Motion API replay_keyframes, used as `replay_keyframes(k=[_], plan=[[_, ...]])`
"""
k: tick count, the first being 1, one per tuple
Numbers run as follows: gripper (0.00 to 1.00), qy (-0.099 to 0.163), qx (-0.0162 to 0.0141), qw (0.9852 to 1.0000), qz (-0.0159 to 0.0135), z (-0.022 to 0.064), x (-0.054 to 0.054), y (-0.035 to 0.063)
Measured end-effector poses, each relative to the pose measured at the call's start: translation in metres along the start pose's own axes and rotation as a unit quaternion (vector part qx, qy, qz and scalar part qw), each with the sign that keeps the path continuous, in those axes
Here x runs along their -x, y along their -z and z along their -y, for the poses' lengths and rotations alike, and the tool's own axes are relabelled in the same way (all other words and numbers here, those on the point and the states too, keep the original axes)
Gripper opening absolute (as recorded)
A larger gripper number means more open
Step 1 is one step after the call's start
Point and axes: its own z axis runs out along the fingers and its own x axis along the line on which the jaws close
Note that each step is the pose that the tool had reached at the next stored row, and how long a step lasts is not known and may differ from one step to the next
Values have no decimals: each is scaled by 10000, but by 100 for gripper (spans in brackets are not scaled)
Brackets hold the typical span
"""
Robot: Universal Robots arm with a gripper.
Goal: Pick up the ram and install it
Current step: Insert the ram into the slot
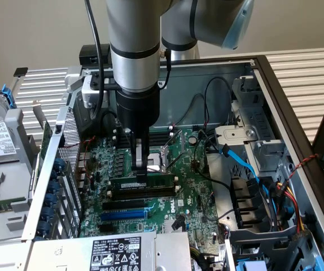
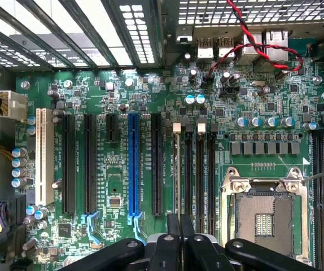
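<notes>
Nearest, the power supply (image 1: 117, 251) is sitting at the case edge, with the blue slot (image 1: 125, 214) lying behind it. Beyond that, the ram (image 1: 156, 183) is standing on edge along a memory slot, contacts facing down for seating. The gripper (image 1: 142, 171) is coming straight down on it, pinching its top edge with fingers nearly together, seemingly to press it home. The CPU socket (image 1: 157, 159) is lying farther back

Your PC-repair bench: an open desktop case (image 1: 207, 73), bare motherboard (image 1: 190, 192) beneath your gripper (image 1: 142, 169), slatted tabletop (image 1: 303, 73) beyond.
</notes>
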Motion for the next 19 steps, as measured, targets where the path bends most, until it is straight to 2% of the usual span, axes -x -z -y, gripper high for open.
replay_keyframes(k=[3, 8, 19], plan=[[12, 3, 1, 10000, -1, 0, 0, 0], [12, 8, 20, 10000, -2, 0, 0, -1], [12, 62, 29, 10000, -5, 2, 0, -2]])
